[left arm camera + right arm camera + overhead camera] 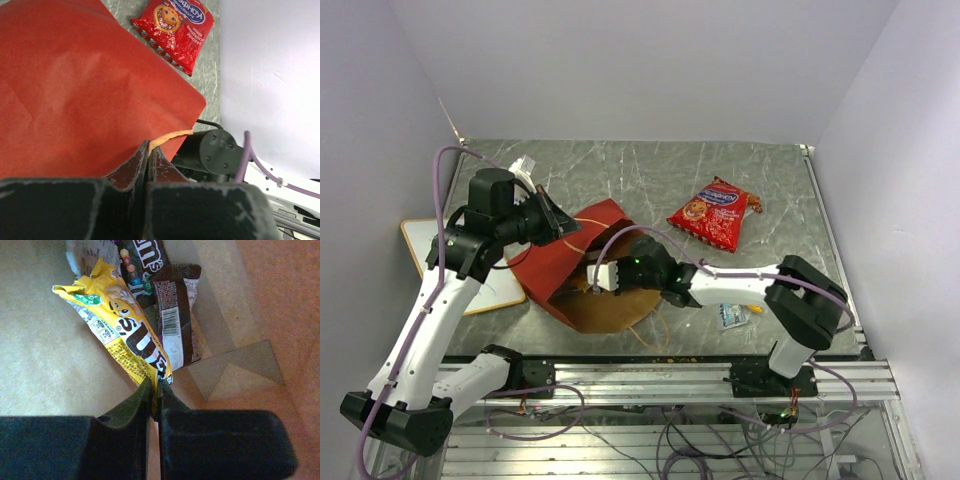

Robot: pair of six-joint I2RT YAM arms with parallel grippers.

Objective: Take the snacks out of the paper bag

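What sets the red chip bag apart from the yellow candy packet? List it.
The red chip bag lies on the table; the yellow candy packet sits inside the paper bag. Nothing holds the red chip bag; the right claw pinches the yellow candy packet. The chip bag is red with a blue logo; the packet is yellow with brown lettering. Both are printed snack wrappers.

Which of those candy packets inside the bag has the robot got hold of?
The yellow crinkly candy packet: the right arm's jaws pinch its lower corner, while the dark brown packets behind it lie untouched.
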